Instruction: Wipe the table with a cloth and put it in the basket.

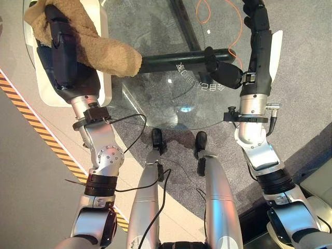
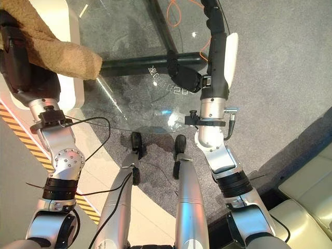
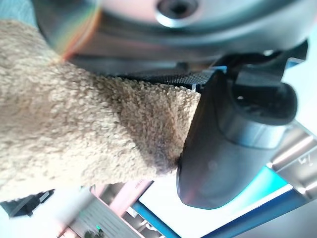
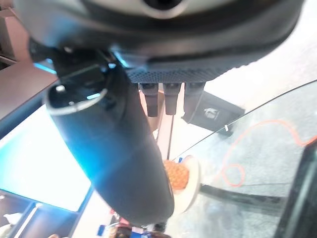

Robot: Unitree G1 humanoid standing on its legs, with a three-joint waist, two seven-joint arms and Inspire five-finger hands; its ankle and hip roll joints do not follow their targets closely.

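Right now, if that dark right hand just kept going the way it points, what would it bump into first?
Probably nothing: the right hand points away over the round glass table, and the way looks free, though depth is hard to judge.

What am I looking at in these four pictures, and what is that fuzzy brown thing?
This is a humanoid robot seen from its own cameras. Two pictures look down from its head; two sit on its wrists, looking along each hand. Before it stands a round glass table. The fuzzy thing is a tan fleecy cloth, gripped in the left robot hand above a white basket. The right robot hand holds nothing, fingers straight over the table's edge.
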